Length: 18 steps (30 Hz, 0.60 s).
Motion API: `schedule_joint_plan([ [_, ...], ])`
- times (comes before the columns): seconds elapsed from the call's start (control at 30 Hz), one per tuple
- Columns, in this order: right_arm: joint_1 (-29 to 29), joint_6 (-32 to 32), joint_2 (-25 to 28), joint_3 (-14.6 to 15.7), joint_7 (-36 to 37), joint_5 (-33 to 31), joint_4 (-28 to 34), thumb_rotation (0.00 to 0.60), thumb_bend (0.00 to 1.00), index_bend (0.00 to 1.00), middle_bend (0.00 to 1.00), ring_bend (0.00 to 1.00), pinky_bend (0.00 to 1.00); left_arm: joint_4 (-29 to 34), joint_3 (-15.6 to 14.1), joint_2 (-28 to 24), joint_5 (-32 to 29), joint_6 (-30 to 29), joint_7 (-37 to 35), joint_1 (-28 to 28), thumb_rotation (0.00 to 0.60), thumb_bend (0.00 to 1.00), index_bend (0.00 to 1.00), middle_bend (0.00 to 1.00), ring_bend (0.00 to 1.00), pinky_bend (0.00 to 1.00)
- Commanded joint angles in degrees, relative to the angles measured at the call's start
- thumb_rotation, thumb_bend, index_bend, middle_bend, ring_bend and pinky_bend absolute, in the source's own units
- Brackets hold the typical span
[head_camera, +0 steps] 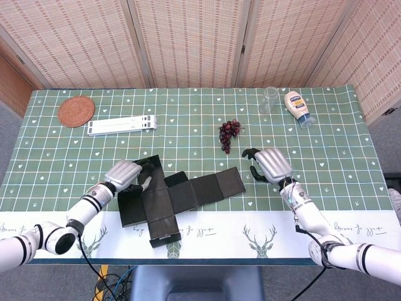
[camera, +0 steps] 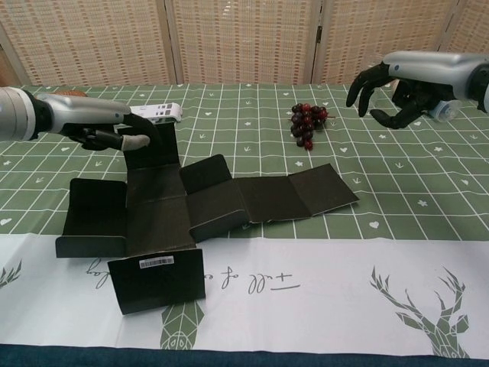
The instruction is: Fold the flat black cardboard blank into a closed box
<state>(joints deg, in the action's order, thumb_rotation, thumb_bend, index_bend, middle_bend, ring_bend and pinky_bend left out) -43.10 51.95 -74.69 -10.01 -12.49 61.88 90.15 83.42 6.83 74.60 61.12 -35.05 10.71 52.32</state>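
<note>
Fingers [camera: 130,141] of left hand [head_camera: 124,172] reach cardboard blank's [head_camera: 178,195] far flap; right hand [head_camera: 270,164] hovers, fingers spread, holding nothing. Fold starting; next, raise that flap upright.

Black cardboard blank [head_camera: 178,194]: matte, cross-shaped, creased into square panels. Lies unfolded on the green checked tablecloth, near edge over the white border strip. Far-left flap tilted up; long arm of panels runs right. Near flap bears a white barcode label [camera: 156,261].
</note>
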Motion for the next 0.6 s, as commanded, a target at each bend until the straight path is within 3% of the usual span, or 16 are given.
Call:
schedule_joint_plan([
  [0.03, 0.2, 0.0, 0.0, 0.1, 0.3, 0.3, -0.2, 0.6, 0.6, 0.27, 0.36, 0.9, 1.0, -2.3, -0.7, 0.6, -5.3, 0.8, 4.2, 2.1, 0.054, 0.53, 0.2, 0.14, 0.83, 0.91],
  [0.4, 0.6, -0.1, 0.2, 0.4, 0.6, 0.8, -0.1, 0.6, 0.6, 0.27, 0.36, 0.9, 1.0, -9.3, -3.6, 4.9, -15.7, 2.1, 10.2, 5.8, 0.029, 0.53, 0.2, 0.14, 0.83, 0.91],
  [0.6, 0.7, -0.2, 0.2, 0.5, 0.5, 0.8, -0.1, 0.6, 0.61, 0.27, 0.36, 0.9, 1.0, -13.1, -5.7, 7.8, -19.7, 2.8, 13.1, 7.5, 0.052, 0.53, 0.2, 0.14, 0.83, 0.91],
])
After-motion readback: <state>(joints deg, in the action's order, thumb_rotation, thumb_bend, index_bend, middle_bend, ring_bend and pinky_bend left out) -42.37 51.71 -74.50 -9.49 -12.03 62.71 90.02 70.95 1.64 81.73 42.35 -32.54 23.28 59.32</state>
